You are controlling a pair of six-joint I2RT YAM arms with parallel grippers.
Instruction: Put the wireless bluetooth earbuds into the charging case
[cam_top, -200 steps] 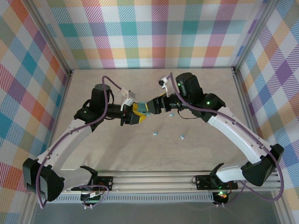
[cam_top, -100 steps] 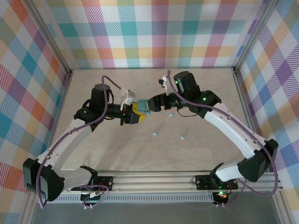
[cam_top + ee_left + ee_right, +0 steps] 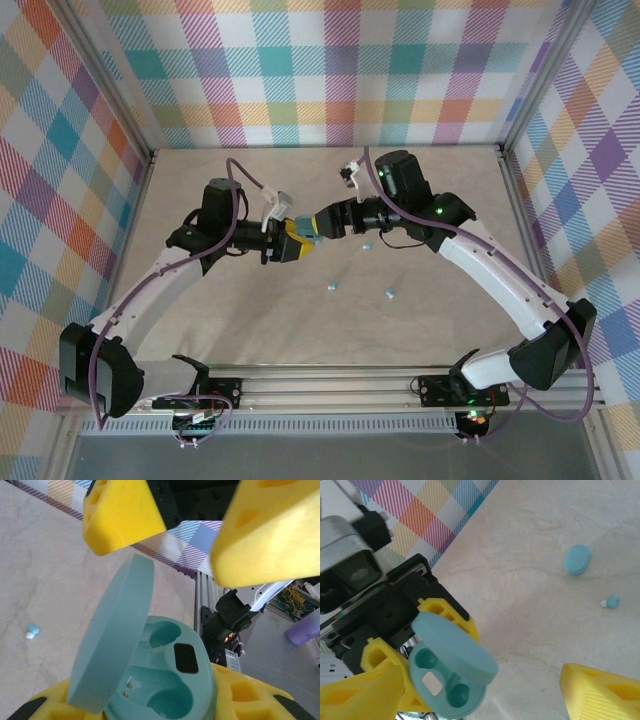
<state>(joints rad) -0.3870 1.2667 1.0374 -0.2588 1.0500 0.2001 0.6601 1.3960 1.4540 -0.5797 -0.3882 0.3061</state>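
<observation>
Gripping the open charging case [image 3: 170, 685] in our left claw [image 3: 288, 244], we are bringing the spread right claw [image 3: 319, 226] closer, earbuds [image 3: 330, 287] unloaded.

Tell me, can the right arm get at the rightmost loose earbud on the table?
Probably yes: the right gripper is open and empty, and that earbud lies on bare table.

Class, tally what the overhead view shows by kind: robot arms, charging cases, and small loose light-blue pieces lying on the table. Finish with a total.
Robot arms: 2
Open charging case: 1
Loose light-blue pieces: 3
Total: 6
</observation>
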